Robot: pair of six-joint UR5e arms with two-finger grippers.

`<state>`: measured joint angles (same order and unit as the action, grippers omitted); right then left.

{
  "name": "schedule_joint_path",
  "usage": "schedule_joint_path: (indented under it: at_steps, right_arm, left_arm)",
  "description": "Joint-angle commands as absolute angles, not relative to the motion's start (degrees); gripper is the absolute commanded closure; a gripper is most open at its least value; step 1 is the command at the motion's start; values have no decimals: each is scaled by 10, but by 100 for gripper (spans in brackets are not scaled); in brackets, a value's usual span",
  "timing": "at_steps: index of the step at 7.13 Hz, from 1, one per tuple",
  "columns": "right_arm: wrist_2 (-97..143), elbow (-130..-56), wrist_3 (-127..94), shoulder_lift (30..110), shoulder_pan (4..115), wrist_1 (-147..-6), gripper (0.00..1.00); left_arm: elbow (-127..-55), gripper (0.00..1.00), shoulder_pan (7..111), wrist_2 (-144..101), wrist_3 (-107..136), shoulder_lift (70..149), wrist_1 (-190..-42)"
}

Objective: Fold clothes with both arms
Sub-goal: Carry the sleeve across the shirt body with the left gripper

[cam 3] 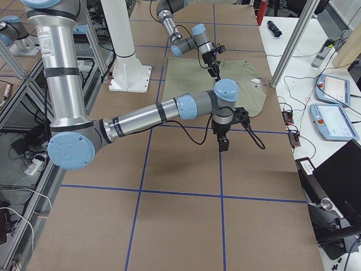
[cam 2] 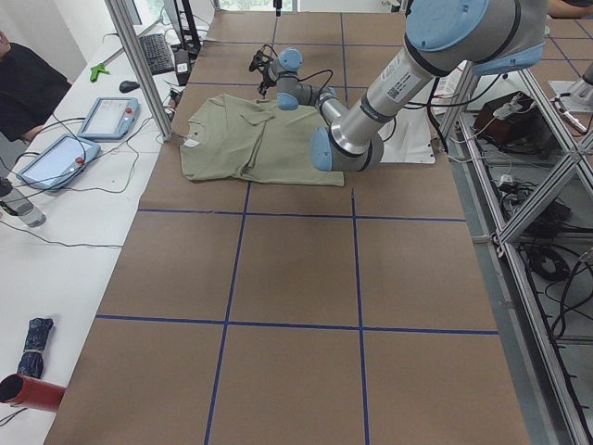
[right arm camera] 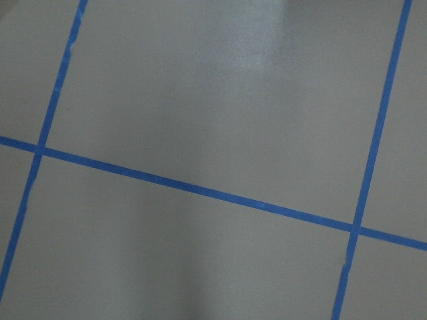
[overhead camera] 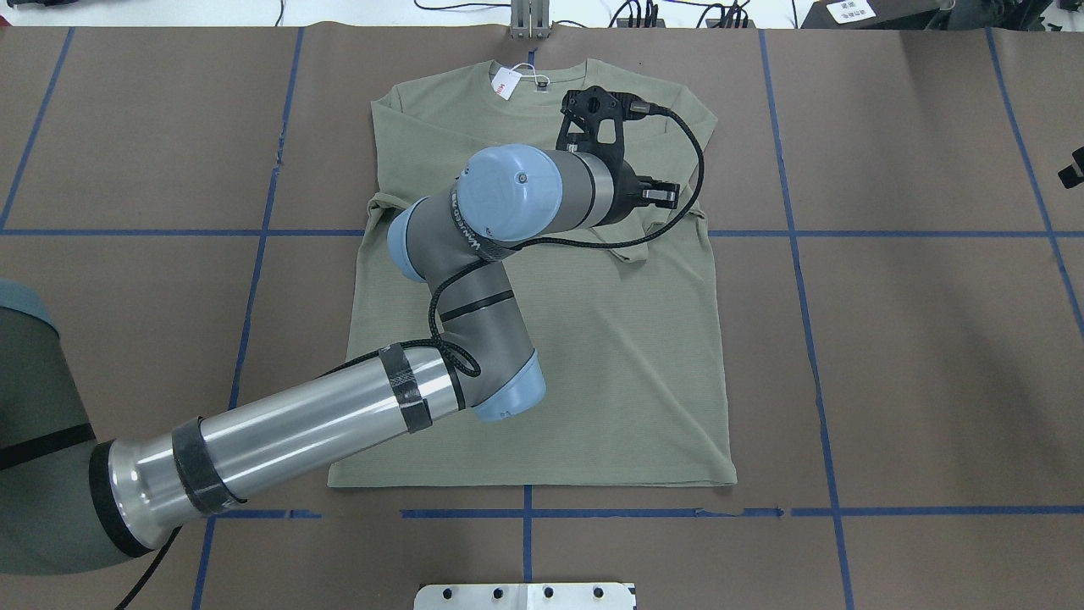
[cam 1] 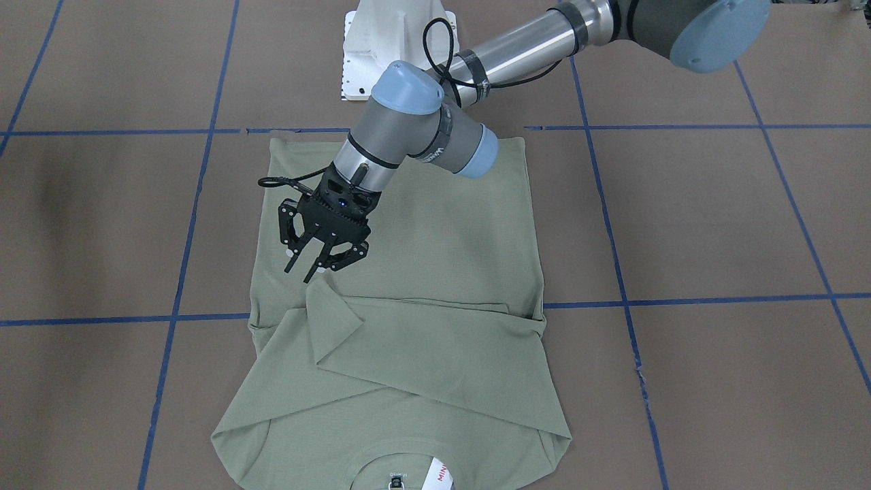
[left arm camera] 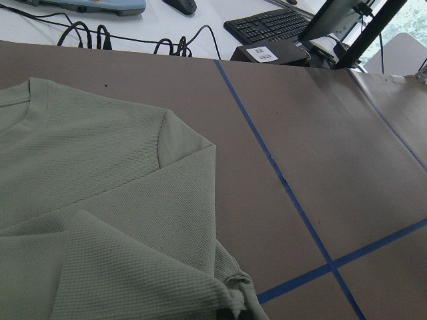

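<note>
Hovering over folded sleeve (cam 1: 435,333) of sage-green shirt (cam 1: 442,238), left arm (cam 1: 408,129) jaws slightly apart, right arm (cam 3: 141,116) jaws' state indiscernible

Left arm (overhead camera: 457,330) across shirt (overhead camera: 610,364)

Sage-green shirt (cam 1: 442,252) lies flat on the brown table (cam 1: 714,218), with its hem toward the robot-side edge and its collar toward the operators' edge. Both sleeves are folded in across the chest and overlap. White hang tag (cam 1: 441,473) and dark neck label (cam 1: 396,483) sit at the collar. Left arm (cam 1: 517,51) reaches over the hem. Left gripper (cam 1: 301,271) points down, jaws slightly apart and empty, tips close over a raised sleeve fold (cam 1: 320,292); contact not discernible. White pedestal base (cam 1: 395,41) stands beyond the hem.
</note>
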<state>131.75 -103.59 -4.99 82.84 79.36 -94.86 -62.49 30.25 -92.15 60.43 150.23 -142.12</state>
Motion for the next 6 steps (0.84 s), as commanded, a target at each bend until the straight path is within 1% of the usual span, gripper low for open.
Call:
schedule_joint_path:
  at_steps: [1,2,3,4,5,6]
  right_arm:
    - [1318,-1047,-54,824,793,-916,0]
    - [1317,-1037,-54,827,771,-846,0]
    - [1313,-1034,-81,806,735,-830,0]
    - [1310,-1034,-136,771,708,-828,0]
    - [1300,-1034,-162,731,674,-830,0]
    - [1249,-1034,-240,688,621,-831,0]
  left_arm:
    - [-631,0,315,-957,599,1497,-1399]
    - [-657,0,339,-1012,598,1488,-1336]
    - [-714,0,363,-1040,552,1459,-1253]
    - [-789,0,380,-1042,506,1404,-1178]
    - [-860,0,411,-1048,485,1344,-1147]
    - [-900,0,449,-1103,436,1300,-1128]
